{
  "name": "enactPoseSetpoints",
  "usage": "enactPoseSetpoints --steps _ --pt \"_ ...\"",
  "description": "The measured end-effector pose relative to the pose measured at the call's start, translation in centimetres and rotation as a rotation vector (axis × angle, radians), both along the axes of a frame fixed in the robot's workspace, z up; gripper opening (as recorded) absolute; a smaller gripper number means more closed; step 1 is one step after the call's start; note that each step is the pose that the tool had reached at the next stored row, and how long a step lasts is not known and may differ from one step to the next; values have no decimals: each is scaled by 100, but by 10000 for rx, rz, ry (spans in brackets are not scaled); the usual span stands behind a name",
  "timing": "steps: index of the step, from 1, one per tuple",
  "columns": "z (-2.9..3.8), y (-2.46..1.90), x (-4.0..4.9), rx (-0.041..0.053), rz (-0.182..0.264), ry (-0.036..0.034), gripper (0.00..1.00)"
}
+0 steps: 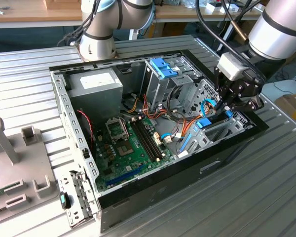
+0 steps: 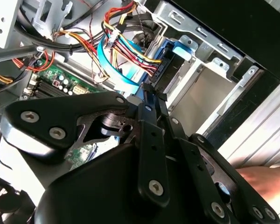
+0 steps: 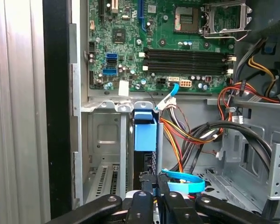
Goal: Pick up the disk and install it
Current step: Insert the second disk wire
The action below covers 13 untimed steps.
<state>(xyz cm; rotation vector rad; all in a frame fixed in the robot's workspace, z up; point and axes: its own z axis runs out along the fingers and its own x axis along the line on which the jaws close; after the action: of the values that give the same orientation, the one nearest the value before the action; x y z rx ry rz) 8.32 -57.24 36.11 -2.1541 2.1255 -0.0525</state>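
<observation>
The disk (image 3: 144, 135) stands on edge in the drive bay at the corner of the open computer case (image 1: 64, 113), its light-blue rail frame showing above a dark body. In the exterior view the disk (image 1: 205, 123) lies at the case's right end. My gripper (image 1: 223, 109) hangs right over it. In both wrist views the black fingers are shut together, and my gripper (image 3: 154, 179) (image 2: 150, 91) points at the disk's (image 2: 164, 74) cabled end. I cannot tell whether the tips touch it.
Orange, red and black cables (image 3: 186, 135) and a blue flat cable (image 3: 184, 179) crowd the bay's side. The green motherboard (image 1: 128, 143), a grey power box (image 1: 96, 81) and a tall metal cage with a blue clip (image 1: 163, 69) fill the case. Grey fixtures (image 1: 15, 148) stand at the exterior view's left.
</observation>
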Motion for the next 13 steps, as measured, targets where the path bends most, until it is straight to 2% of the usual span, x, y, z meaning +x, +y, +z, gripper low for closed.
enactPoseSetpoints --steps 1,4,5,8,13 --pt "0 -4 -23 3 -2 -153 16" --pt "0 -8 -69 1 -1 -364 16" --pt "-7 -10 -94 3 0 -493 16" --pt "-18 -11 -136 -1 -1 -771 16" --pt "-37 -10 -150 0 -1 -772 16"
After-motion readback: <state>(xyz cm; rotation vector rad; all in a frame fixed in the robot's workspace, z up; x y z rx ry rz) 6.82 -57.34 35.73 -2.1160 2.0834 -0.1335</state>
